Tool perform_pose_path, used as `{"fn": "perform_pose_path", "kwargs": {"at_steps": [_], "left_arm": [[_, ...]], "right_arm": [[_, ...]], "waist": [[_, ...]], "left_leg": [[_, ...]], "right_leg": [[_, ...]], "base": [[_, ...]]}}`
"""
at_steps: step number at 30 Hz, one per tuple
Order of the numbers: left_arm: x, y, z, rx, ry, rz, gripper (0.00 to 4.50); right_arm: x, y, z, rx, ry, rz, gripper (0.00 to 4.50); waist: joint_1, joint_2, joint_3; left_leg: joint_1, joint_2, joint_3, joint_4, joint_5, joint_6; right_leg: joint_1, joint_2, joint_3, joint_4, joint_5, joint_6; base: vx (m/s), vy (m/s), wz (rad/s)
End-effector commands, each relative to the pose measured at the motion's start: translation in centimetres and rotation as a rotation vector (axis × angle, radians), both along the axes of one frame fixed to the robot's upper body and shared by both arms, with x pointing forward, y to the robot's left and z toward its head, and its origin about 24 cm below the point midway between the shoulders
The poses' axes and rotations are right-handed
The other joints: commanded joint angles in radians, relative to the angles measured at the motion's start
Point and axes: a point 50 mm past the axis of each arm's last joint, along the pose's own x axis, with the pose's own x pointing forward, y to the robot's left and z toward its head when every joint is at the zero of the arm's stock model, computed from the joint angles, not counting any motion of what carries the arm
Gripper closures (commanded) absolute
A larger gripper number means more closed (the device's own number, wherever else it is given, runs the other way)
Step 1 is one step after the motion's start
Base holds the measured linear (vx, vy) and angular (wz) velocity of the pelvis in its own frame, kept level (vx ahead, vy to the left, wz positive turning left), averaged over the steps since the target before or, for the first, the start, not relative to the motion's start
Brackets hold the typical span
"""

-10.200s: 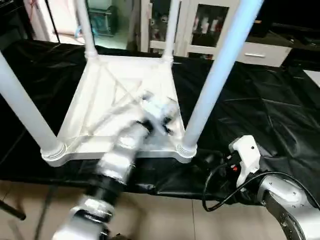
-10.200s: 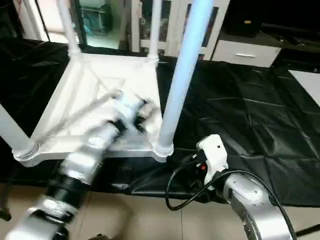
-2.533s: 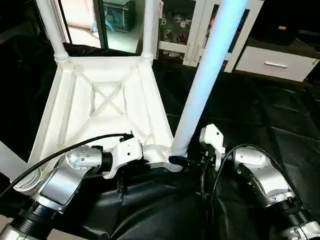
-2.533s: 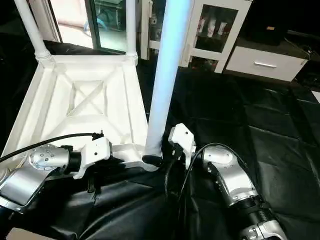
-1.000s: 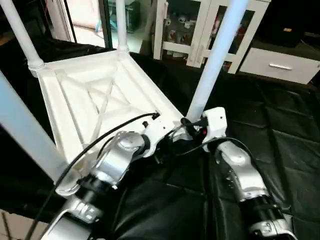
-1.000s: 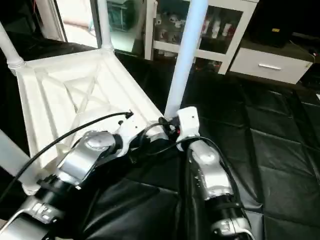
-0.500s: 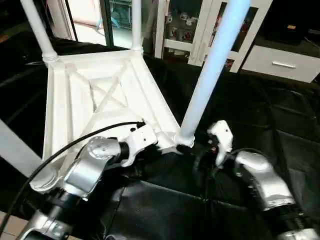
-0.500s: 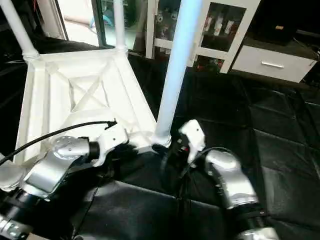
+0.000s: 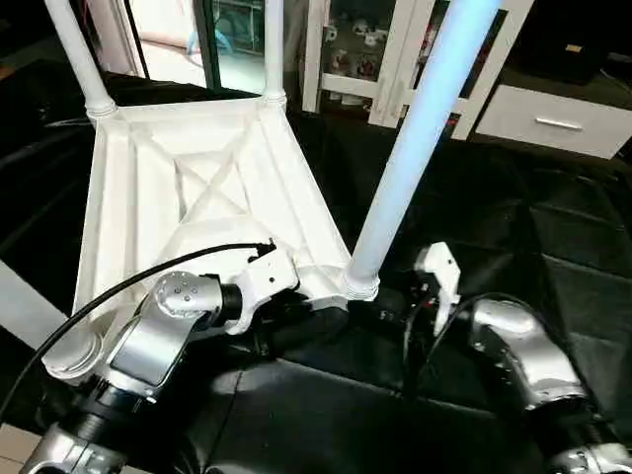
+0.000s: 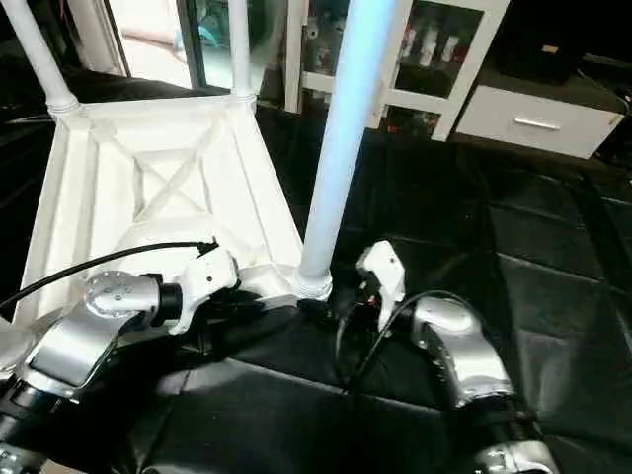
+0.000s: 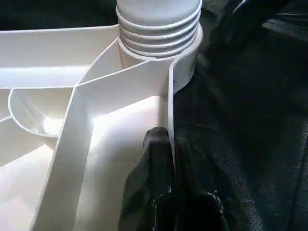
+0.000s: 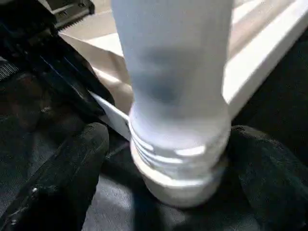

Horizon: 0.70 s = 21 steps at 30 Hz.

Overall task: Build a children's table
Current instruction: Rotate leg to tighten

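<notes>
The children's table (image 9: 212, 188) lies upside down on the black-sheeted work table, its X-ribbed underside up and four white legs standing in the corner sockets. My left gripper (image 11: 169, 142) is shut on the top's near rim (image 11: 168, 96), one black finger (image 11: 156, 159) inside the wall, close to the near right socket. My right gripper (image 12: 171, 136) is open around the base of the near right leg (image 9: 410, 158), a finger (image 12: 72, 168) on each side of the ribbed collar. From the head, the left gripper (image 9: 291, 314) and right gripper (image 9: 380, 306) meet at that corner.
The black sheet (image 9: 533, 227) stretches wide to the right of the table. White cabinets with glass doors (image 9: 365, 49) and a white drawer unit (image 9: 553, 118) stand behind. Black cables (image 9: 118, 291) loop over my left forearm and beside my right wrist.
My right gripper's fingers have come in around the near right leg's base. The left gripper keeps its pinch on the rim. The whole picture has shifted.
</notes>
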Motion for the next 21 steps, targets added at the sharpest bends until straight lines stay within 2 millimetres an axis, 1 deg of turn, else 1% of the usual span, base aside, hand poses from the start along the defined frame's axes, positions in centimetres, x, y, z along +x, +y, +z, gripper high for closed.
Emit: {"fn": "perform_pose_path", "kwargs": {"at_steps": [1,4,5,6,7,8,10,11,12,13,14,15,16,17,20,21], "left_arm": [[-1.2,-1.0,-1.4,-0.063,0.091,-0.05,4.5],[-1.2,-1.0,-1.4,-0.063,0.095,-0.056,4.5],[-1.2,-1.0,-1.4,-0.063,0.095,-0.056,4.5],[-1.3,-1.0,-1.4,-0.062,0.098,-0.06,4.5],[-1.3,-1.0,-1.4,-0.061,0.098,-0.061,4.5],[-1.3,-1.0,-1.4,-0.061,0.098,-0.061,4.5],[-1.3,-1.0,-1.4,-0.06,0.099,-0.064,4.5],[-1.3,-1.0,-1.4,-0.06,0.099,-0.064,4.5],[-1.4,-1.1,-1.4,-0.059,0.1,-0.065,4.5],[-1.4,-1.1,-1.4,-0.059,0.1,-0.065,4.5],[-1.4,-1.1,-1.5,-0.058,0.103,-0.07,4.5],[-1.5,-1.1,-1.5,-0.058,0.103,-0.071,4.5],[-1.5,-1.1,-1.5,-0.057,0.104,-0.073,4.5],[-1.5,-1.1,-1.5,-0.056,0.105,-0.074,4.5],[-1.5,-1.1,-1.5,-0.053,0.105,-0.075,4.5],[-1.5,-1.1,-1.5,-0.053,0.105,-0.076,4.5]], "right_arm": [[0.4,0.1,0.5,0.013,-0.023,0.009,0.34],[0.7,0.3,0.4,0.017,-0.021,0.0,0.34],[0.7,0.3,0.4,0.017,-0.021,0.0,0.34],[1.1,0.7,0.4,0.016,-0.025,-0.006,0.34],[1.2,0.7,0.4,0.015,-0.026,-0.006,0.34],[1.2,0.7,0.4,0.015,-0.026,-0.006,0.34],[1.3,0.8,0.1,-0.002,-0.024,-0.013,0.34],[1.3,0.8,0.1,-0.002,-0.024,-0.013,0.34],[1.4,0.8,0.0,-0.013,-0.023,-0.019,0.5],[1.4,0.8,0.0,-0.013,-0.023,-0.019,0.6],[1.5,0.8,-0.1,-0.016,-0.02,-0.03,0.71],[1.6,0.7,-0.2,-0.014,-0.019,-0.033,0.71],[1.6,0.7,-0.2,-0.013,-0.019,-0.033,0.94],[1.6,0.8,-0.2,-0.017,-0.02,-0.028,1.05],[1.6,0.8,-0.3,-0.021,-0.024,-0.018,1.16],[1.6,0.8,-0.3,-0.022,-0.024,-0.017,1.31]], "waist": [[0.004,-0.016,-0.046],[0.004,-0.015,-0.044],[0.003,-0.015,-0.045],[0.004,-0.014,-0.046],[0.003,-0.015,-0.045],[0.004,-0.013,-0.046],[0.006,-0.013,-0.048],[0.006,-0.013,-0.049],[0.006,-0.014,-0.05],[0.006,-0.013,-0.05],[0.006,-0.015,-0.052],[0.006,-0.014,-0.052],[0.007,-0.014,-0.05],[0.008,-0.014,-0.051],[0.005,-0.013,-0.051],[0.005,-0.013,-0.051]], "left_leg": [[0.0,0.107,-0.037,-0.069,0.072,0.208],[0.0,0.107,-0.037,-0.068,0.063,0.205],[-0.002,0.106,-0.038,-0.069,0.053,0.199],[-0.001,0.106,-0.038,-0.069,0.048,0.193],[-0.002,0.106,-0.039,-0.07,0.046,0.191],[0.0,0.106,-0.038,-0.07,0.044,0.186],[0.002,0.107,-0.038,-0.069,0.065,0.189],[0.004,0.105,-0.037,-0.066,0.085,0.196],[0.004,0.104,-0.037,-0.065,0.101,0.205],[0.004,0.105,-0.036,-0.064,0.105,0.208],[0.003,0.104,-0.036,-0.063,0.112,0.213],[0.002,0.104,-0.036,-0.062,0.106,0.216],[0.002,0.105,-0.036,-0.064,0.09,0.213],[0.002,0.105,-0.037,-0.064,0.084,0.21],[0.002,0.106,-0.038,-0.065,0.074,0.201],[0.002,0.106,-0.038,-0.064,0.075,0.201]], "right_leg": [[0.046,-0.08,0.049,-0.039,-0.112,-0.335],[0.045,-0.082,0.05,-0.04,-0.126,-0.333],[0.047,-0.083,0.05,-0.04,-0.142,-0.33],[0.047,-0.082,0.05,-0.041,-0.149,-0.329],[0.047,-0.082,0.049,-0.041,-0.154,-0.329],[0.047,-0.082,0.049,-0.041,-0.156,-0.328],[0.047,-0.08,0.048,-0.036,-0.127,-0.331],[0.046,-0.079,0.048,-0.033,-0.101,-0.336],[0.046,-0.077,0.048,-0.03,-0.082,-0.339],[0.046,-0.078,0.047,-0.029,-0.078,-0.342],[0.048,-0.078,0.047,-0.028,-0.074,-0.346],[0.048,-0.08,0.047,-0.029,-0.081,-0.348],[0.048,-0.081,0.048,-0.032,-0.1,-0.346],[0.048,-0.081,0.048,-0.033,-0.108,-0.344],[0.048,-0.079,0.047,-0.032,-0.116,-0.342],[0.048,-0.079,0.047,-0.031,-0.11,-0.343]], "base": [[0.0,0.0,0.0],[0.0,0.0,0.0],[0.0,0.0,0.0],[0.0,0.0,0.0],[0.0,0.0,0.0],[0.0,0.0,0.0],[0.0,0.0,0.0],[0.0,0.0,0.0],[0.0,0.0,0.0],[0.0,0.0,0.0],[0.0,0.0,0.0],[0.0,0.0,0.0],[0.0,0.0,0.0],[0.0,0.0,0.0],[0.0,0.0,0.0],[0.0,0.0,0.0]]}}
